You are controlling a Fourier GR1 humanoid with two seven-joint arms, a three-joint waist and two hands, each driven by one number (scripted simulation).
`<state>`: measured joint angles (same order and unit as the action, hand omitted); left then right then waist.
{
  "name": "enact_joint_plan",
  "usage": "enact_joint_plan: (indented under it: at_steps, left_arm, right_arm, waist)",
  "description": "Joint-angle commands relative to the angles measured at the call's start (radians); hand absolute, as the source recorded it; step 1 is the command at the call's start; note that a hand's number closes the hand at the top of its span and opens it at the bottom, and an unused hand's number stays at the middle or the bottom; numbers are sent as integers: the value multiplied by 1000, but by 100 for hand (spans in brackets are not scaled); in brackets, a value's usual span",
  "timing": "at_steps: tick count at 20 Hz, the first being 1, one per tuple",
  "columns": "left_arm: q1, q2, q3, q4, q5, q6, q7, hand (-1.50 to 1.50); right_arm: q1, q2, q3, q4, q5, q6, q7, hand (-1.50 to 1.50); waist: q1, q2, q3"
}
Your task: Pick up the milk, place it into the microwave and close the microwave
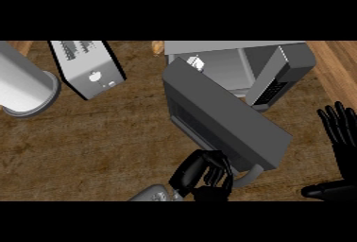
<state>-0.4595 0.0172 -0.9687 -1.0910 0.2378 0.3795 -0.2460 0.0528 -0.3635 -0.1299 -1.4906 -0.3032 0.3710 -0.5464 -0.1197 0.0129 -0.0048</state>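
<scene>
Brown wood-grain tabletop (83, 142). Grey box-shaped microwave (296, 59) at upper right. Its dark grey flat door (223, 118) stands swung out, slanting toward the lower middle of the view.

Small white milk carton (196, 63) sits inside the microwave's pale cavity, near the left wall and partly hidden by the door's upper edge.

Left hand (206, 174), black: fingers curled in, nothing seen held, pressed against the door's free end just beside its curved grey handle (250, 177). Not wrapped round the handle, as far as shows.

Right hand (339, 134), black, at the right edge: fingers straight and spread, pointing up, resting, well apart from the door.

Silver slotted toaster with black sides (87, 68) upper left. Large pale grey metal cylinder (26, 90) beside it at the left edge.
</scene>
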Motion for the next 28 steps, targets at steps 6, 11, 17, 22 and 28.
enact_joint_plan:
  at_steps: [6,11,17,22,28]
  left_arm:
    - [-172,-17,-14,9,175,161,-55,150]
    - [-264,-17,32,69,258,173,-64,150]
    - [-351,-17,88,149,353,221,-50,150]
    - [-388,-17,177,157,458,225,-109,150]
    - [-438,-17,224,236,519,200,-176,150]
  right_arm:
    - [-10,-57,48,-116,-73,122,82,-150]
    - [-59,-79,55,-158,-120,155,116,-150]
    - [-64,-98,34,-182,-181,176,134,-150]
    - [-73,-100,48,-194,-228,189,172,-150]
    - [-77,-127,45,-216,-270,202,210,-150]
  waist:
    - [-70,8,-2]
    - [-107,26,-3]
    - [-153,39,0]
    - [-170,57,-4]
    - [-200,68,-3]
